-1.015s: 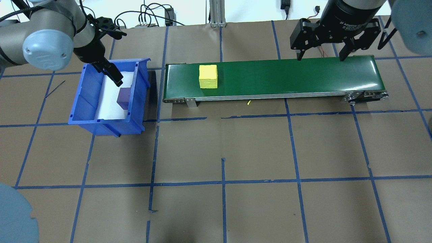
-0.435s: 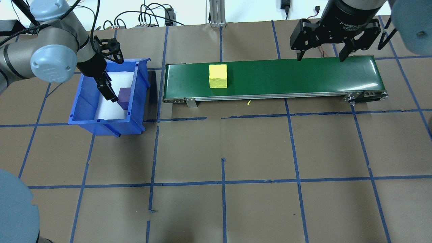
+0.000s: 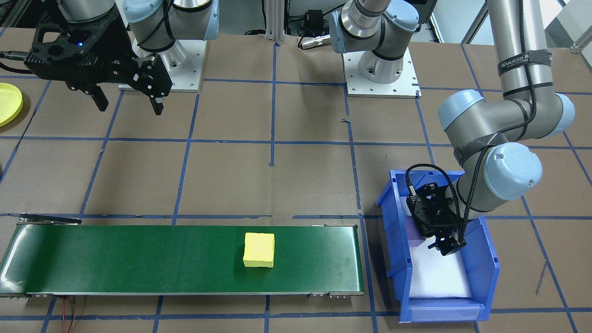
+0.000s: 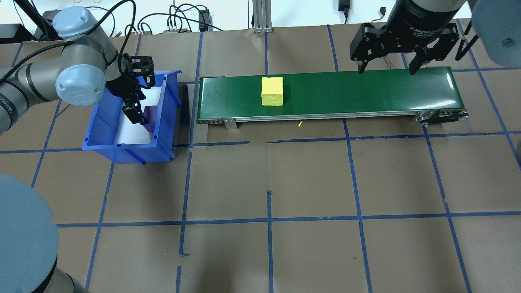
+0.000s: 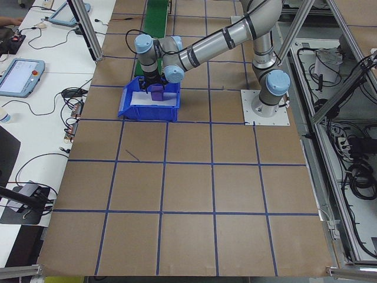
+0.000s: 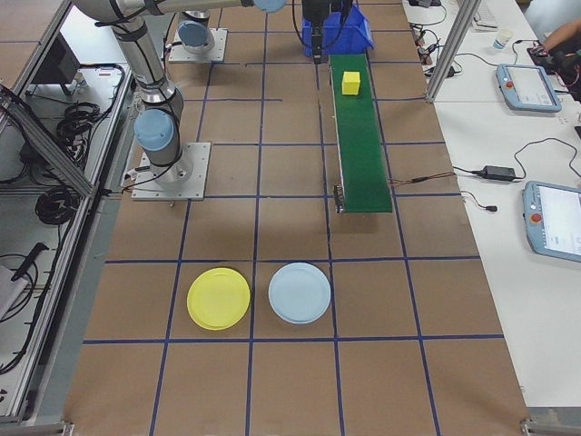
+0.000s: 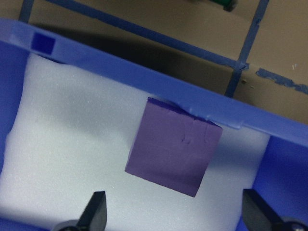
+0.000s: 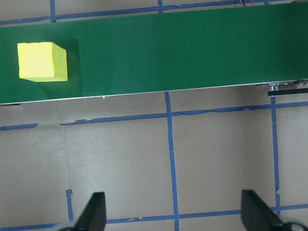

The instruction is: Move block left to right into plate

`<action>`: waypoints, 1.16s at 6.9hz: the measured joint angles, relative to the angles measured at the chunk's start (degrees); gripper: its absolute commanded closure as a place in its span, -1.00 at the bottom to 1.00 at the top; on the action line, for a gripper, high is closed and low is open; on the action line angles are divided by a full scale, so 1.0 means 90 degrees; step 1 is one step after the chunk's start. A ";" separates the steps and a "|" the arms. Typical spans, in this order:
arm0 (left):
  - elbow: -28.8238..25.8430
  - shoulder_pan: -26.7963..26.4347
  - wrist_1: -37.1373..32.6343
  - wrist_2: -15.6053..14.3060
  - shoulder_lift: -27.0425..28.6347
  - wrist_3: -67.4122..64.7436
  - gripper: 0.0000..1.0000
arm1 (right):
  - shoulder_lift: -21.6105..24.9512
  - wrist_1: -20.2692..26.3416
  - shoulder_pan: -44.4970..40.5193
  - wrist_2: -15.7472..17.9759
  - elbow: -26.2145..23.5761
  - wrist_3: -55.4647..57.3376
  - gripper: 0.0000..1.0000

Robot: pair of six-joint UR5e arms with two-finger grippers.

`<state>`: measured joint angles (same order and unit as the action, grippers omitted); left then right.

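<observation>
- Yellow block (image 4: pixel 272 91) sits on the green conveyor belt (image 4: pixel 366 91), left of centre in the overhead view, well short of the right gripper (image 4: pixel 386 67) at the belt's right end.
- Right gripper: fingers spread wide, nothing held, hovering over the belt's far edge at upper right of the overhead frame. My worry: if the belt carries the block down there and I close late or off-centre, the block slips past or gets clipped on a corner and tips.
- Yellow plate (image 6: pixel 218 298) is only at the lower left of the right-side view, beside a light blue plate (image 6: pixel 300 292), and well apart from the belt. Both plates look empty. Long carry, and a drop into the wrong plate is a risk.
- Purple block (image 7: pixel 173 145) lies in the blue bin (image 4: pixel 103 122) on white foam (image 7: pixel 72 144), tight against the bin wall and lined up with it.
- Left gripper (image 7: pixel 175 216): jaws apart, down inside the bin, straddling the purple block from above but not touching as far as I can see.
- Risk there, I judge: the finger nearest the wall has little room, so it could hit the rim or skew the block on closing.
- Bin holds only the one purple block.
</observation>
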<state>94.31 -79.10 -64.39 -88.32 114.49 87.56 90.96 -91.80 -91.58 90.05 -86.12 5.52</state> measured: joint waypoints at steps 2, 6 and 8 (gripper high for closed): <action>0.0216 -0.0002 0.0251 0.0194 0.0091 0.0518 -0.81 | -0.0007 -0.0009 0.0000 -0.0011 -0.0001 0.0001 -1.00; 0.0250 -0.0001 0.0631 0.0175 0.0120 0.0761 0.45 | -0.0009 -0.0014 0.0008 -0.0003 0.0000 -0.0017 -1.00; 0.0099 0.0013 0.0625 0.0077 -0.0138 -0.0127 0.53 | -0.0008 -0.0018 0.0013 -0.0003 0.0007 -0.0032 -1.00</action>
<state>95.21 -78.98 -58.77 -87.62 113.24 86.42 90.88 -91.96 -91.47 90.02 -86.06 5.24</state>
